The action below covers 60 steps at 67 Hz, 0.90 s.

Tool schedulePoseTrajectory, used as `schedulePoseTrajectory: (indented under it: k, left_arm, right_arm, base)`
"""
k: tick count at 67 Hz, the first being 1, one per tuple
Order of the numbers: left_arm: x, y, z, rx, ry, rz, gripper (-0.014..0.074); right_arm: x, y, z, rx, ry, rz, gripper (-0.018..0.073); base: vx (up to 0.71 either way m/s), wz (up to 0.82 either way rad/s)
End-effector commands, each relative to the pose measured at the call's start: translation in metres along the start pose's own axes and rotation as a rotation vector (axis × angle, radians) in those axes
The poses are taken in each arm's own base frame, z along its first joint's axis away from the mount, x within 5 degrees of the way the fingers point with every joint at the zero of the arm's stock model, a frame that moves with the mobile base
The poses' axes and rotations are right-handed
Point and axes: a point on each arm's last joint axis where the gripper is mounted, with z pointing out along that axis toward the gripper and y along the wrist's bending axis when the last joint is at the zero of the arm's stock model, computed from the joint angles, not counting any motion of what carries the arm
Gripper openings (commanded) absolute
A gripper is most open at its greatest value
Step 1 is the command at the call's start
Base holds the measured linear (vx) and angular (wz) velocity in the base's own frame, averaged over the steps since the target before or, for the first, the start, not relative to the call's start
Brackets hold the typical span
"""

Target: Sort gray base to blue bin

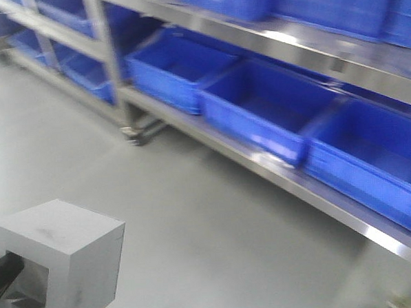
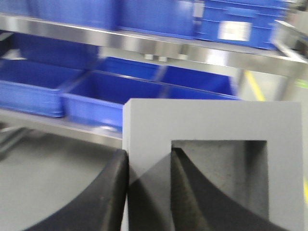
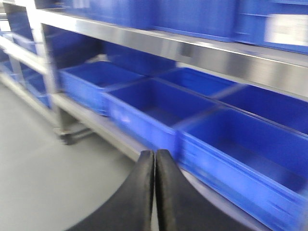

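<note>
Left claw (image 2: 149,159) clamped on gray base (image 2: 211,120) wall, one finger inside the recess for a carry grip, short of blue bin (image 1: 252,127) on far shelf (image 1: 261,168); right claw (image 3: 154,159) together, empty.

A stainless-steel shelving rack (image 1: 333,63) on casters (image 1: 131,133) stands on the smooth gray floor (image 1: 195,216), its lower shelf (image 1: 261,163) carrying a row of open blue bins (image 1: 258,103) side by side, with more blue crates (image 1: 335,6) on the shelf above.
</note>
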Motion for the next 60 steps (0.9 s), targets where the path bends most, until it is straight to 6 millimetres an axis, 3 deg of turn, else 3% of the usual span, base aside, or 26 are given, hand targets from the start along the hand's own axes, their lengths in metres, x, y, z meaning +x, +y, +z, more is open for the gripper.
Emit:
schedulePoseTrajectory:
  k: [1,60]
  left_arm:
    - [-0.0190,-0.0056,-0.0027,0.052,-0.123,-0.009,-0.0008]
    - [-0.0190,-0.0056,-0.0027,0.052,-0.123,-0.009,-0.0008]
  right_arm:
    - [-0.0050,-0.0004,-0.0004,0.007,-0.074,-0.014,-0.0005]
    - [-0.0050,-0.0004,-0.0004,0.007,-0.073,-0.014,-0.0005]
  base:
    - [0.24,0.91]
    - [0.25,0.69]
